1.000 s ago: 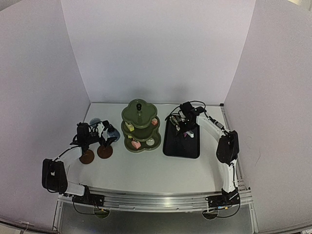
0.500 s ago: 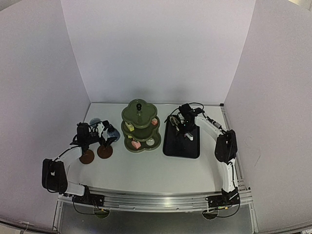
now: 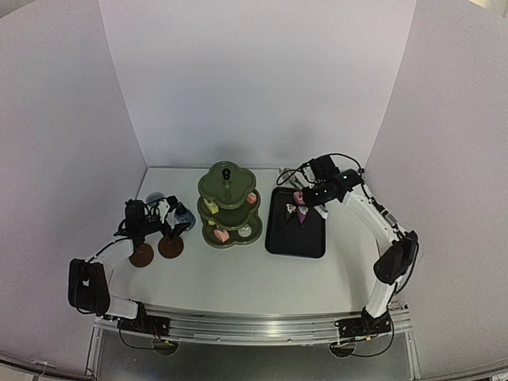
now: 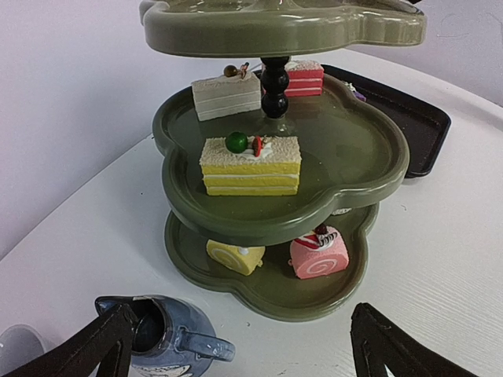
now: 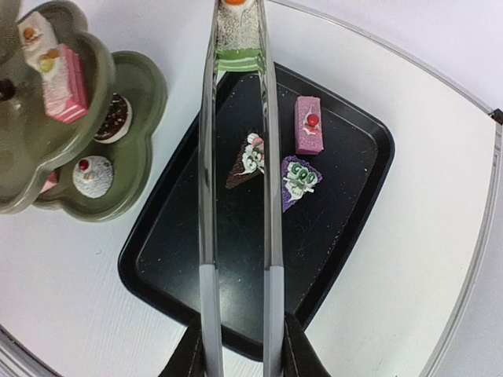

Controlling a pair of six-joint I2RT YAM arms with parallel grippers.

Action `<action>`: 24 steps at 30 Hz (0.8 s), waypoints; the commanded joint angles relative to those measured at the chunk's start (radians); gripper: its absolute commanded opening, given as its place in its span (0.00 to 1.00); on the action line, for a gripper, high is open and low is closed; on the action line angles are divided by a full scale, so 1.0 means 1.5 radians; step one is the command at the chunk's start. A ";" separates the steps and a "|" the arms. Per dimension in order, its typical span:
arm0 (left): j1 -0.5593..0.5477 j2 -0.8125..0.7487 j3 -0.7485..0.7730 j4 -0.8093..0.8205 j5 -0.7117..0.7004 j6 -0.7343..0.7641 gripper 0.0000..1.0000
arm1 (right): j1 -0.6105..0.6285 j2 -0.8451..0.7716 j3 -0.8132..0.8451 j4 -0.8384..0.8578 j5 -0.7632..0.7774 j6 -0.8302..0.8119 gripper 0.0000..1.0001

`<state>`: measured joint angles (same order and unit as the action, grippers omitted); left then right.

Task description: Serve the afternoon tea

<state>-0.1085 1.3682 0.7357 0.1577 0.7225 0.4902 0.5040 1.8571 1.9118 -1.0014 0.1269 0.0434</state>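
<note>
Right wrist: three cakes (image 5: 307,126) on tray (image 5: 330,228).

Three views: one high and wide, two close in at the wrists.
Your top camera sits high at the near edge, looking forward and down over the whole worktop (image 3: 238,278) from afar. Your left wrist view is low and near, facing the stand (image 4: 338,149) side-on over the jug (image 4: 169,342). Your right wrist view looks steeply down along the tongs (image 5: 207,196) onto the tray (image 5: 330,228). All three share stand and tray.
</note>
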 commanded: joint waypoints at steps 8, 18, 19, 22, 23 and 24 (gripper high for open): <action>-0.003 -0.019 0.007 0.005 0.011 -0.009 0.96 | 0.131 -0.164 -0.107 -0.065 -0.054 0.024 0.00; -0.003 -0.023 0.007 0.008 0.019 -0.012 0.96 | 0.195 -0.153 -0.086 -0.072 -0.118 0.027 0.00; -0.003 -0.024 0.008 0.006 0.019 -0.012 0.96 | 0.200 -0.142 -0.072 -0.072 -0.118 0.020 0.00; -0.003 -0.027 0.009 0.002 0.017 -0.010 0.96 | 0.208 -0.103 -0.036 -0.073 -0.121 -0.002 0.00; -0.003 -0.027 0.009 0.001 0.016 -0.009 0.96 | 0.209 -0.091 -0.024 -0.073 -0.121 -0.008 0.00; -0.003 -0.028 0.009 0.001 0.016 -0.008 0.96 | 0.210 -0.081 -0.013 -0.073 -0.121 -0.015 0.00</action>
<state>-0.1085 1.3635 0.7357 0.1574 0.7322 0.4744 0.8048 1.6726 1.8026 -1.1343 -0.0195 0.0678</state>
